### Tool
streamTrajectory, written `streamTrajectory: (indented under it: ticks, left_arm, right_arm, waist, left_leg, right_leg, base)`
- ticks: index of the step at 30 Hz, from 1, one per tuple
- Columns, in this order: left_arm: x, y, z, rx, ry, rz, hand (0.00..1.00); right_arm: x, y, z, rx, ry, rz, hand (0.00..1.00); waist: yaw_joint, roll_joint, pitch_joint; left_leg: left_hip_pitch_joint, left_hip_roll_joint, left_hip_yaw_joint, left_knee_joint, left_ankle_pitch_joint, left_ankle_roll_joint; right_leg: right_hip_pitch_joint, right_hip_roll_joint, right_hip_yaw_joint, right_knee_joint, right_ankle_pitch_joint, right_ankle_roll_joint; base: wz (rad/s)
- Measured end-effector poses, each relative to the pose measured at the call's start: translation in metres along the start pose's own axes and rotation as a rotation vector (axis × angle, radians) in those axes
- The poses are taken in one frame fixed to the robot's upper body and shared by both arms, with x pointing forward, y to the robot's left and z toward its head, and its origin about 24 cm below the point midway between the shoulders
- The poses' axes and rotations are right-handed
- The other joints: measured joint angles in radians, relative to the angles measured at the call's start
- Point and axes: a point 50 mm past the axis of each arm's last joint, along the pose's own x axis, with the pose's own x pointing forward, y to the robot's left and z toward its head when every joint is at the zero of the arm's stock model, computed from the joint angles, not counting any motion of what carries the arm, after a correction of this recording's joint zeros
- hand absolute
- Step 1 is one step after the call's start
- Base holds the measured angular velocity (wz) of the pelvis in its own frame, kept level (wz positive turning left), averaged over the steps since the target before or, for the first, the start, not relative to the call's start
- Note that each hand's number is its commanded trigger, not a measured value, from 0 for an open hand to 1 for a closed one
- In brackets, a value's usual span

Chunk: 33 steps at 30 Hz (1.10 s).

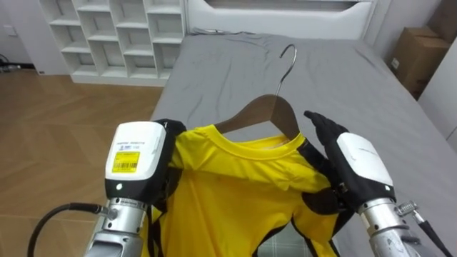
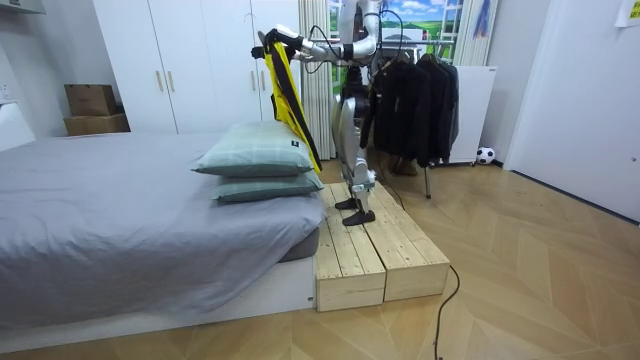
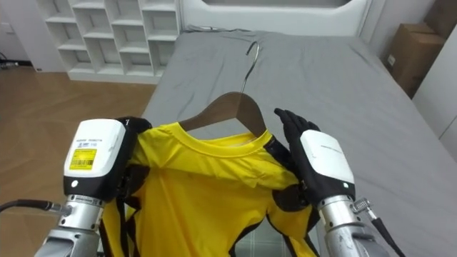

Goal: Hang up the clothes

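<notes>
I hold a yellow shirt (image 1: 235, 185) with black side panels up in front of me, above the grey bed (image 1: 335, 78). It hangs on a wooden hanger (image 1: 263, 114), whose metal hook (image 1: 288, 53) points up and away from me. My left hand (image 1: 136, 153) is at the shirt's left shoulder, its dark fingers curled over the cloth. At the right shoulder my right hand (image 1: 360, 164) rests with its fingers straight, pointing up beside the hanger's arm. In the room view the shirt (image 2: 287, 90) hangs from my raised hands over the pillows.
I stand on a wooden platform (image 2: 370, 245) at the bed's foot end, next to stacked green pillows (image 2: 260, 165). Behind me is a rack of dark clothes (image 2: 415, 100). A white cube shelf (image 1: 114, 36) and a cardboard box (image 1: 418, 53) flank the bed.
</notes>
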Motion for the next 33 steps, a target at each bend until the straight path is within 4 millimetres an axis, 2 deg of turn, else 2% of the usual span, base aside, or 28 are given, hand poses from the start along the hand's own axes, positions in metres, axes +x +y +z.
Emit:
streamTrajectory:
  ticks: [4,8,14,21,27,29,33]
  left_arm:
    - [0.0,0.0,0.001,0.002,0.0,-0.001,1.0]
    - [0.0,-0.001,0.001,0.016,0.005,-0.002,1.0]
    - [0.0,-0.001,0.0,0.023,0.019,-0.003,1.0]
    - [-0.001,-0.003,0.002,0.022,0.018,-0.009,1.0]
    - [0.0,-0.004,0.004,0.016,0.013,-0.01,1.0]
    - [0.0,-0.001,0.004,0.02,0.006,-0.005,1.0]
    - [0.002,0.003,0.007,0.015,-0.004,0.005,1.0]
  right_arm:
    - [0.003,-0.001,0.001,0.018,-0.001,0.012,0.0]
    - [0.012,0.001,-0.001,0.016,0.024,0.037,0.0]
    - [0.015,0.003,-0.002,-0.006,0.035,0.076,0.0]
    - [0.022,0.003,0.003,-0.019,0.026,0.113,0.0]
    - [0.028,0.0,0.008,-0.037,0.005,0.129,0.0]
    - [0.03,-0.002,0.01,-0.049,-0.003,0.13,0.0]
    - [0.037,-0.006,0.015,-0.057,-0.021,0.128,0.0]
  waist:
    - [-0.003,-0.003,-0.0018]
    - [-0.007,-0.01,-0.0068]
    - [-0.006,-0.013,-0.0082]
    - [-0.004,-0.025,-0.0058]
    - [-0.002,-0.048,-0.001]
    - [-0.001,-0.057,0.0031]
    - [-0.002,-0.063,0.0023]
  left_leg:
    - [0.001,0.0,0.0,0.001,0.002,0.002]
    - [0.002,0.0,0.0,0.002,0.004,0.002]
    - [0.003,-0.001,0.0,0.002,0.004,0.002]
    - [-0.001,-0.001,0.001,0.002,0.004,0.002]
    - [-0.002,-0.001,0.0,0.002,0.004,0.002]
    - [-0.005,-0.001,-0.001,0.002,0.004,0.002]
    - [-0.014,-0.001,-0.002,0.003,0.004,0.002]
  right_leg:
    - [0.001,-0.001,-0.001,0.001,0.0,0.0]
    - [0.003,-0.001,-0.001,0.001,0.0,0.0]
    - [0.004,-0.001,0.0,0.002,0.0,0.0]
    - [-0.001,-0.001,0.001,0.002,0.0,0.0]
    - [-0.001,-0.001,-0.001,0.002,0.0,0.0]
    - [-0.003,-0.001,-0.002,0.002,0.0,0.0]
    - [-0.007,-0.002,-0.003,0.002,0.0,0.0]
  base:
    - [0.0]
    - [0.0]
    - [0.0]
    - [0.0]
    - [0.0]
    - [0.0]
    - [0.0]
